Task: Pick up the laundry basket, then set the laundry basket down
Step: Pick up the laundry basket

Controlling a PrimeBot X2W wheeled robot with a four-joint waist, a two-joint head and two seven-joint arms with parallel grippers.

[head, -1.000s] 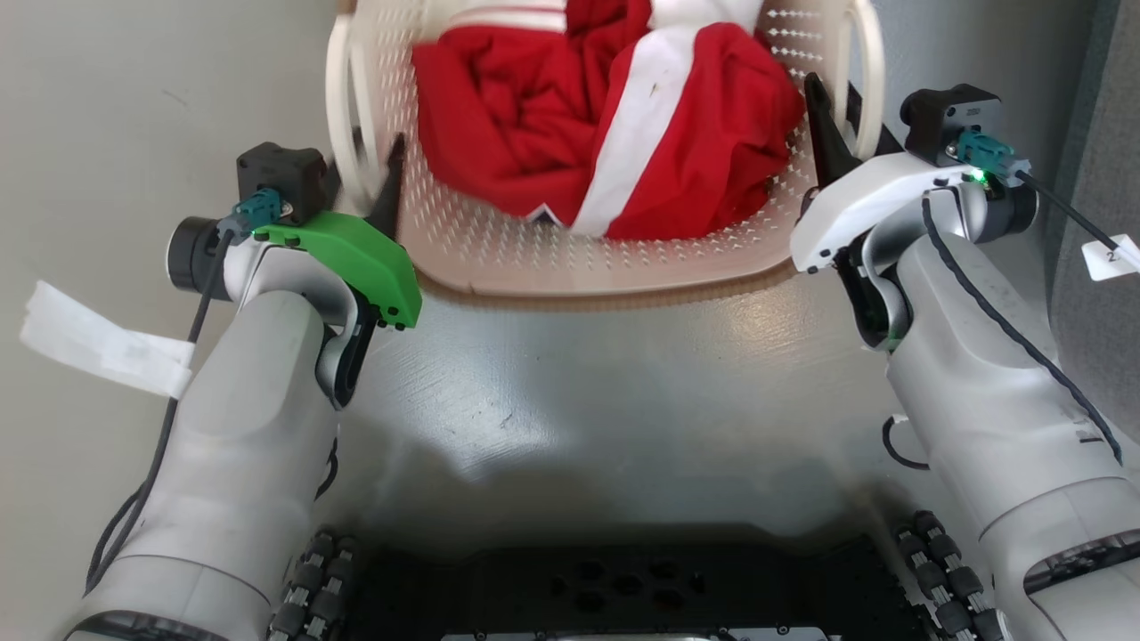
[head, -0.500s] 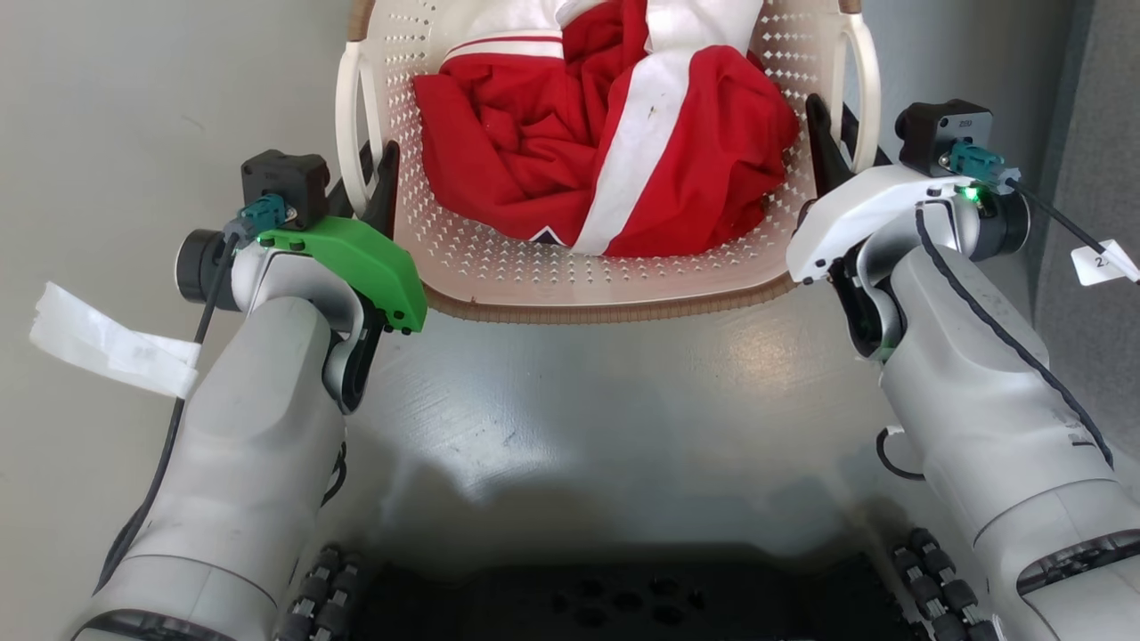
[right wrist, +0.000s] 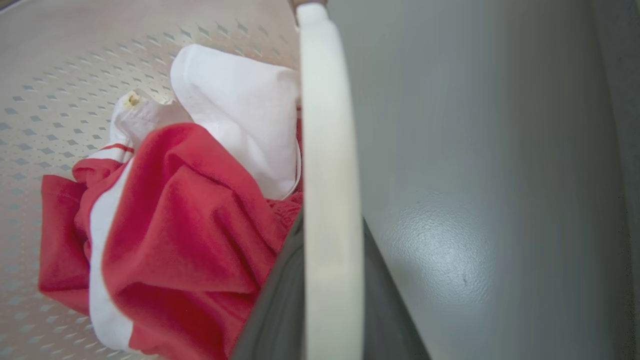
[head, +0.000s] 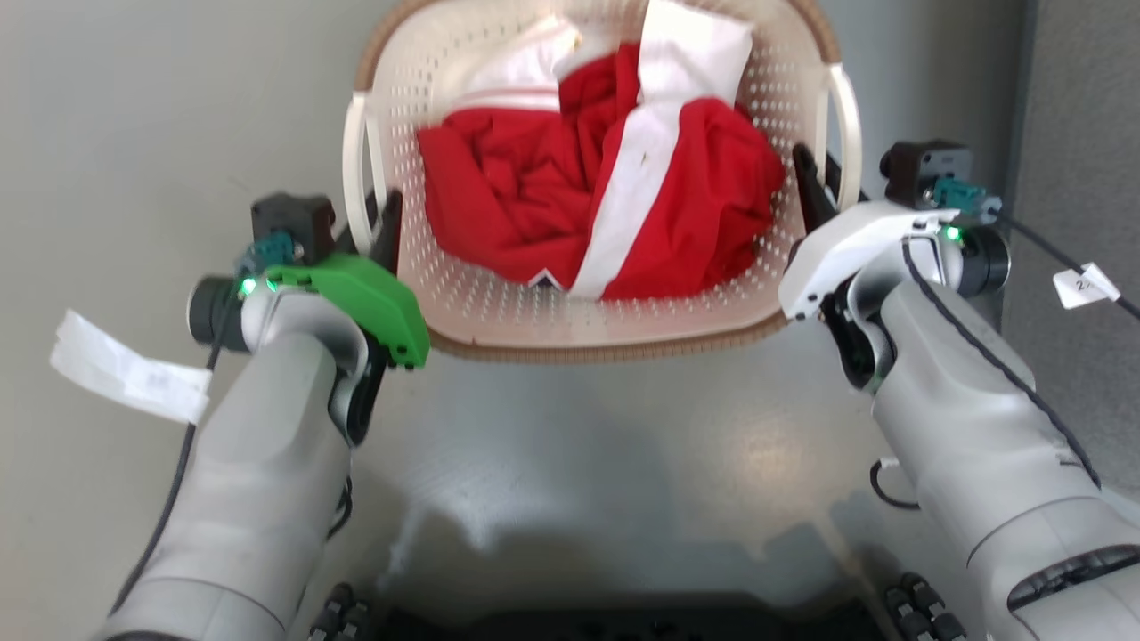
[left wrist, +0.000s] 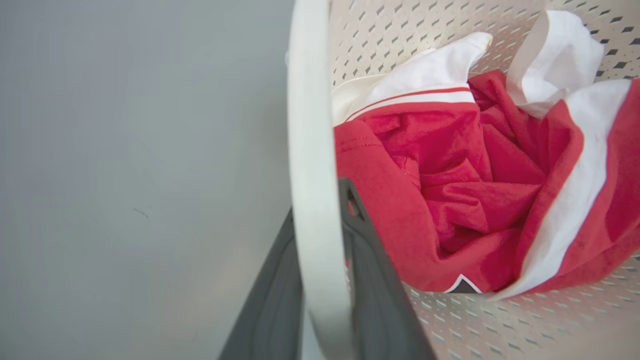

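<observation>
Evidently, the left gripper (head: 378, 214) pinches the left handle (head: 356, 169) and the right gripper (head: 812, 165) the right handle (head: 850, 116), so the loaded laundry basket (head: 588, 331) balances level between them.

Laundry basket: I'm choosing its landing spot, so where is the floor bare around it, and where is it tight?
Bare floor lies between the laundry basket's near rim and the robot's base, and left of the left gripper. It is tight on the right, where a dark panel stands beside the right gripper.
</observation>
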